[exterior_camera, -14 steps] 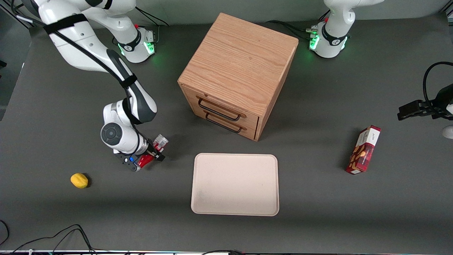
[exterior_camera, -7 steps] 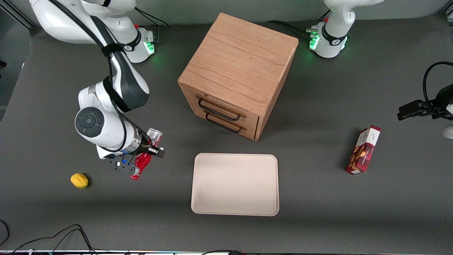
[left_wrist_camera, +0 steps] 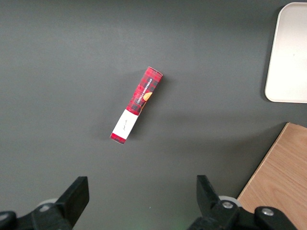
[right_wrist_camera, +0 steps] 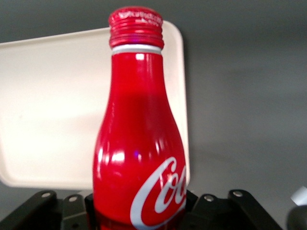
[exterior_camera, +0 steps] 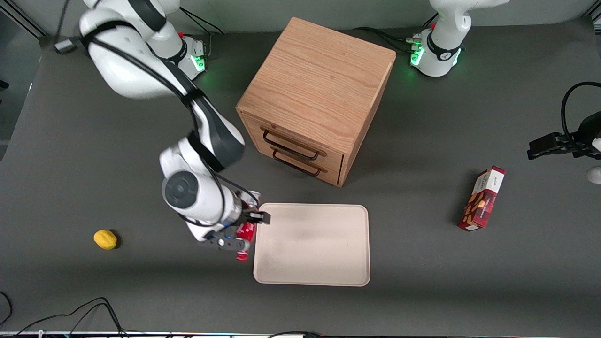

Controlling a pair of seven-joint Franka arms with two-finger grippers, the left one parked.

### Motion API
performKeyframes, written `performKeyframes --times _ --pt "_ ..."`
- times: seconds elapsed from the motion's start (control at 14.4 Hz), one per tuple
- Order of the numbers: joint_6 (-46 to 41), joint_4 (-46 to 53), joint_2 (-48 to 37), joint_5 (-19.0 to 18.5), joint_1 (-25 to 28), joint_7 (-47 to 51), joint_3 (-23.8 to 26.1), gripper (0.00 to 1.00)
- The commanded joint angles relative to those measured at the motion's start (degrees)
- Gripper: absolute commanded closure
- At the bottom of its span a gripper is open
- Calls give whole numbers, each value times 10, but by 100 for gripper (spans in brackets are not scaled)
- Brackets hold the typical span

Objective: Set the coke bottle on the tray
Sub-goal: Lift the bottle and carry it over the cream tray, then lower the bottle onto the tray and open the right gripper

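Note:
My right gripper point(exterior_camera: 245, 228) is shut on the coke bottle point(exterior_camera: 244, 234), a slim red bottle with white script, and holds it above the table just beside the edge of the tray point(exterior_camera: 324, 253) that lies toward the working arm's end. The bottle lies roughly level, its red neck pointing toward the front camera. In the right wrist view the coke bottle point(right_wrist_camera: 139, 158) fills the middle, held at its body by the gripper point(right_wrist_camera: 140, 213), with the cream tray point(right_wrist_camera: 48, 105) under and past it. The tray carries nothing.
A wooden drawer cabinet point(exterior_camera: 317, 94) stands farther from the front camera than the tray. A yellow lemon point(exterior_camera: 105, 239) lies toward the working arm's end. A red snack box point(exterior_camera: 482, 198) lies toward the parked arm's end and shows in the left wrist view point(left_wrist_camera: 136, 104).
My right arm has lifted the bottle and carried it sideways toward the tray, from near the lemon's side to the tray's edge. The bottle's neck has turned toward the front camera.

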Motion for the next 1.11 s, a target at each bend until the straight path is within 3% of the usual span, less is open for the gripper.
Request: performKeyframes --times 0.0,0.35,0.42,0.49,1.04 --pt "43 58 73 -22 12 -15 2 100" --pt "100 57 115 -37 18 -6 2 100" --pt "100 56 115 -38 19 -4 2 73" --pt "101 56 115 -40 21 -4 1 1" --pt "100 53 114 -56 21 -4 1 0"
